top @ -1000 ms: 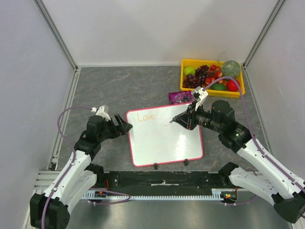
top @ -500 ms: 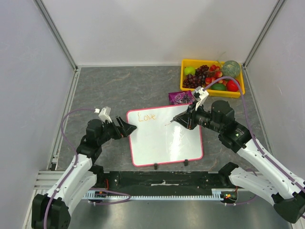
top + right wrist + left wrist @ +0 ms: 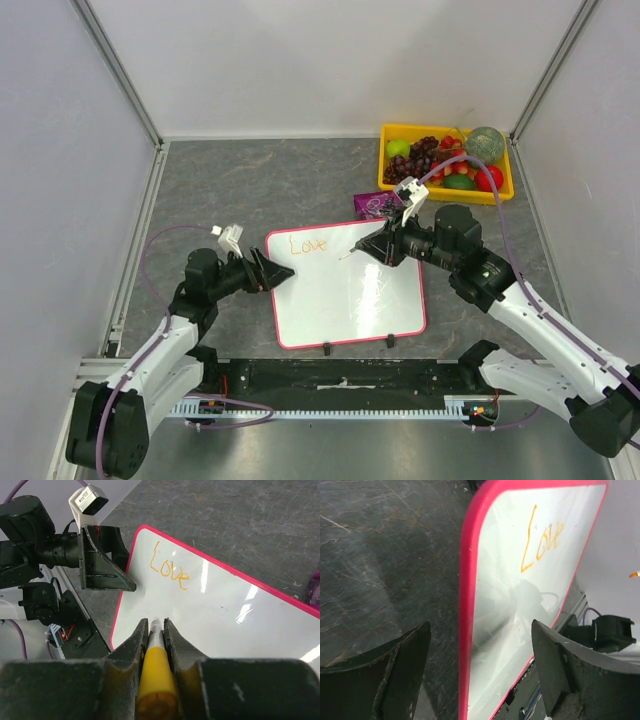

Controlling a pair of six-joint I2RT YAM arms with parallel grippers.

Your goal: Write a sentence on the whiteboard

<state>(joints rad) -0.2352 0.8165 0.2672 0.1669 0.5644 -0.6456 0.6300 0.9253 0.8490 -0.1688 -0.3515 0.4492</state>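
- The whiteboard (image 3: 345, 290) stands at a slant mid-table, towards 6 o'clock. The sentence (image 3: 307, 244) so far reads only "Love", at the board's 11 o'clock corner.
- My right pincer (image 3: 156, 622) is clamped on the yellow pen (image 3: 155, 675), with its tip near the board's 12 o'clock edge. I cannot tell whether the tip touches.
- My left pincer (image 3: 480, 626) stands apart, straddling the pink frame at the board's 9 o'clock side without gripping it.
- My main worry is that, with the frame unheld, pen pressure could slide or twist the board and skew the next word.
- The pen could also tilt between the fingers if I press too hard.
- A purple packet (image 3: 380, 205) sits just off the board's 1 o'clock corner, under my right wrist, so I may knock it.
- The yellow fruit tray (image 3: 383, 165) at 1 o'clock stands apart.
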